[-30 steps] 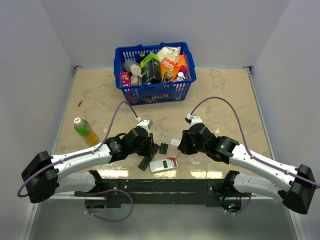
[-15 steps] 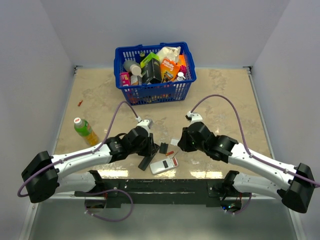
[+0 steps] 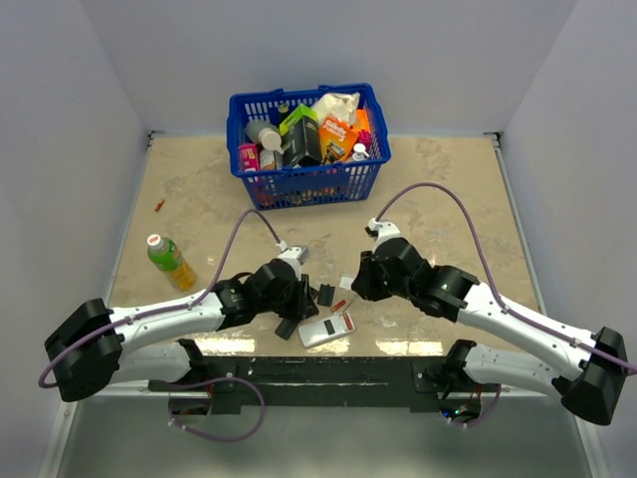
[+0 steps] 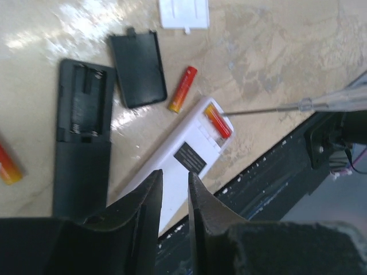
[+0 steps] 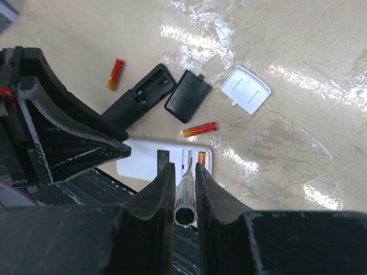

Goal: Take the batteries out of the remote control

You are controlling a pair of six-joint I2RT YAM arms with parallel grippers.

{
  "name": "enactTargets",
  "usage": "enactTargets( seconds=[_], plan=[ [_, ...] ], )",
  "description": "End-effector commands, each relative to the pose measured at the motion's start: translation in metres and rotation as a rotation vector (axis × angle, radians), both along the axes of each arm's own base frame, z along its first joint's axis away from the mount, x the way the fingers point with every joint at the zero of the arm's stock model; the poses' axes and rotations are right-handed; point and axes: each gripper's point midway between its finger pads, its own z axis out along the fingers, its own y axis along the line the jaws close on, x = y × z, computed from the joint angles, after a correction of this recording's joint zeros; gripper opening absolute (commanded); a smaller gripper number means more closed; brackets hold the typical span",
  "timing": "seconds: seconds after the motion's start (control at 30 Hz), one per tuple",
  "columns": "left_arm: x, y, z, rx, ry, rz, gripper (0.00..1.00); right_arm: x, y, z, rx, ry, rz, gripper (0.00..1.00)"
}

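noting a glossy beige marbled table [image 3: 448, 179] streaked with glare, pale grey walls closing it in on three sides. logging a blue lattice basket [image 3: 235, 110] crammed with packets at the far edge, and a green bottle [image 3: 169, 259] well off to the left.

finding the right hand [image 5: 184, 169] clenching a screwdriver [image 5: 185, 197] with a clear handle and thin metal shaft, tip reaching the end of the seated battery [image 4: 218, 120] in the open bay of the white remote [image 4: 172, 160]. seeing the left hand [image 4: 174, 177] hovering over that remote's other end, dark fingers parted a sliver, grasping nothing; unable to tell whether touching the plastic.

recording a loose battery [image 4: 182, 89], red-to-orange cylinder, lying between the white remote and a flat black cover [image 4: 137, 69]. spotting a third battery [image 4: 7, 165] beside the black remote [image 4: 83, 126], its ribbed bay gaping, and a white cover [image 4: 183, 12] farther off.
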Motion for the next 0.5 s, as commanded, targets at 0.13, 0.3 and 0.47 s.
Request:
enactTargets(
  seconds=[0.13,0.3,0.47],
  plan=[
    [-0.035,-0.037,-0.003,-0.154,0.054,-0.123,0.28,-0.007,-0.005,0.013,0.012,-0.050,0.066,0.00],
    [-0.041,-0.038,-0.007,-0.156,0.057,-0.135,0.28,-0.009,-0.005,0.010,-0.002,-0.037,0.081,0.00],
    [-0.042,-0.032,-0.016,-0.139,0.062,-0.118,0.27,-0.009,-0.011,-0.005,-0.025,-0.028,0.058,0.00]
  ],
)
